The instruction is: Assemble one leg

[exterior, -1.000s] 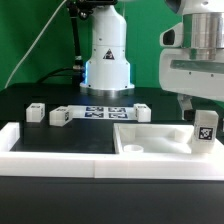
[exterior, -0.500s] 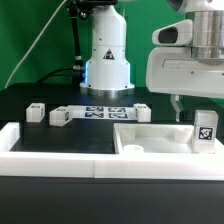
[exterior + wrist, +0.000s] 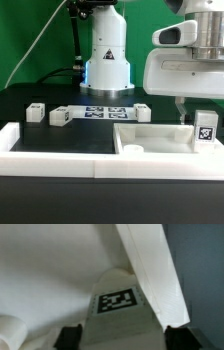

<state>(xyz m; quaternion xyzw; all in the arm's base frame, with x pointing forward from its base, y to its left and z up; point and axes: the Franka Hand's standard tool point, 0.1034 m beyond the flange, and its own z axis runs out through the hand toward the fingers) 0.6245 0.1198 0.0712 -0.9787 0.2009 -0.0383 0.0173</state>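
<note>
- Gripper (image 3: 195, 112) hangs over the leg (image 3: 206, 129), fingers (image 3: 70, 335) spread on either side, not touching it.
- Leg (image 3: 122, 314): smooth white tagged post, upright on the tabletop slab (image 3: 150, 138) near the table's right edge.
- Three more legs (image 3: 60, 116) flank the marker board (image 3: 98, 112).

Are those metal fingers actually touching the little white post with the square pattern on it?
Cannot tell. In the wrist view the fingers flank the leg closely, but no contact or gap shows plainly. In the exterior view the gripper hangs above the leg.
</note>
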